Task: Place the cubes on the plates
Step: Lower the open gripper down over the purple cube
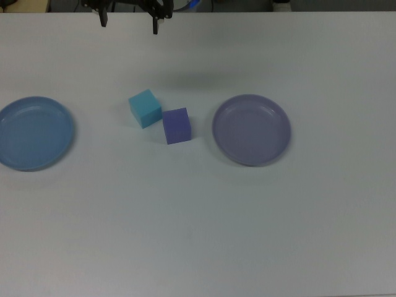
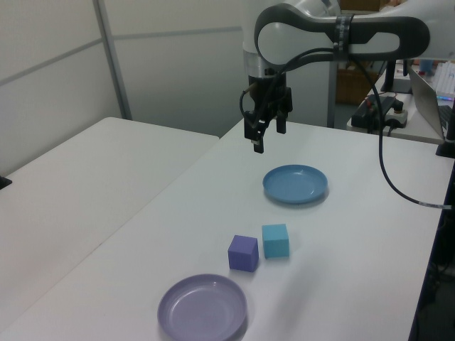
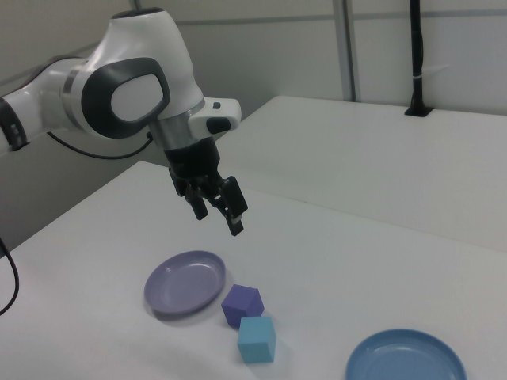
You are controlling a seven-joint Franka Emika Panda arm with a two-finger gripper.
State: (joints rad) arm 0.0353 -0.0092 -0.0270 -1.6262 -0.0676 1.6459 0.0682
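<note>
I see both cubes (image 1: 162, 117) on the counter (image 1: 198, 216), plates (image 1: 252, 129) bare; my claw (image 1: 130, 21) hangs released above.

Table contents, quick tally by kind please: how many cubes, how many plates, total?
Cubes: 2, the cyan cube and the purple cube, both on the table
Plates: 2, the blue plate and the lavender plate, both empty
Total: 4

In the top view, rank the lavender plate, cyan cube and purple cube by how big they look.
1. Lavender plate, clearly largest.
2. Cyan cube and purple cube: they look about alike, so no ranking between them.
</note>
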